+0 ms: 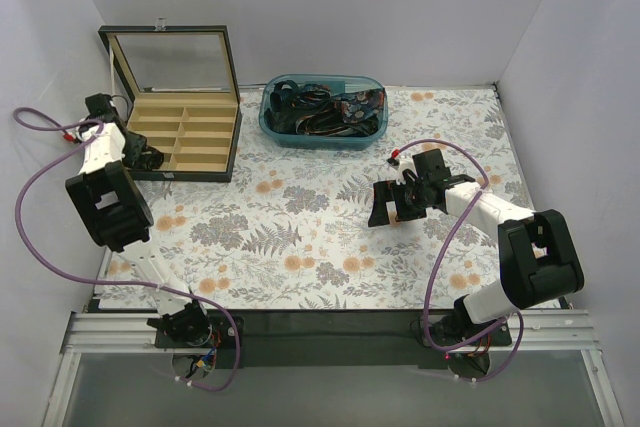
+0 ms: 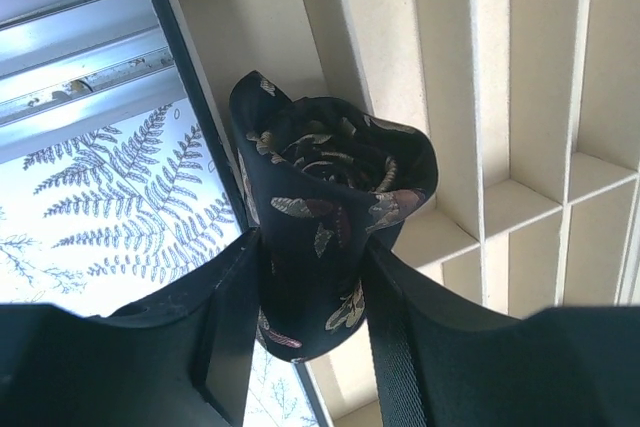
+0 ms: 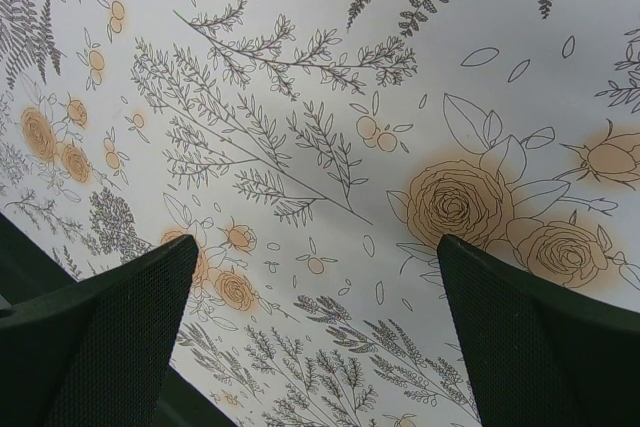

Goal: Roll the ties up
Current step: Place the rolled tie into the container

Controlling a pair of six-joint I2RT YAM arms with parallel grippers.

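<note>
Dark rolled tie (image 2: pixel 330 217), clenched in left gripper (image 2: pixel 310 287), points its coil axis toward the divided box (image 2: pixel 520 97); right gripper (image 3: pixel 315 247) released.

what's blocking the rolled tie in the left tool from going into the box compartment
Nothing visible. The left tool holds the rolled tie at the corner compartment of the box. That compartment looks bare where it shows, and the lid is swung open at the back.

We see one dark patterned tie (image 2: pixel 325 197) rolled in a loose coil, pinched in the left gripper (image 2: pixel 312 267) over a box (image 2: pixel 240 37) compartment; other ties (image 1: pixel 322 112) tangled in teal bin (image 1: pixel 268 125).
</note>
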